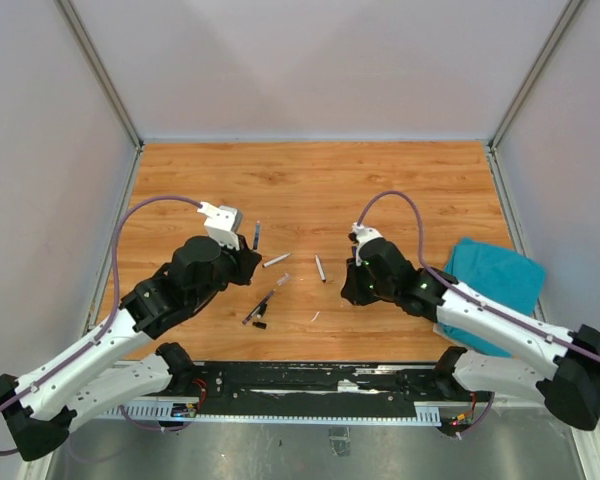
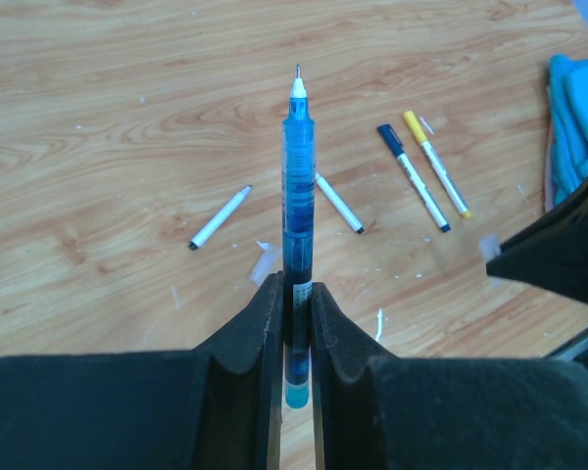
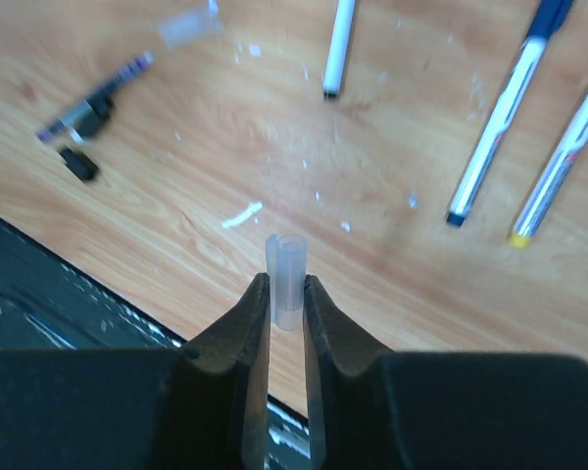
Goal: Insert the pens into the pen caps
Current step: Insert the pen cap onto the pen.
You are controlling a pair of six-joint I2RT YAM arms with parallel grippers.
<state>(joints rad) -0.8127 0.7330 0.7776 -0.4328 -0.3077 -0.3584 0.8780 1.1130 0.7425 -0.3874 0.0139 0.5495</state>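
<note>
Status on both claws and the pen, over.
Left claw shut on translucent blue pen, tip out. Right claw shut on clear plastic cap. Other pens loose on wooden table; nothing seen blocking.

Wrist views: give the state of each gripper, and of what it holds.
left gripper: shut on the blue pen
blue pen: uncapped, tip pointing away from the gripper
right gripper: shut on the clear cap
clear cap: gripped, not on a pen

Pale walls [image 1: 310, 60] and metal corner posts [image 1: 102, 75] enclose a wood-grain tabletop [image 1: 320, 180].
</note>
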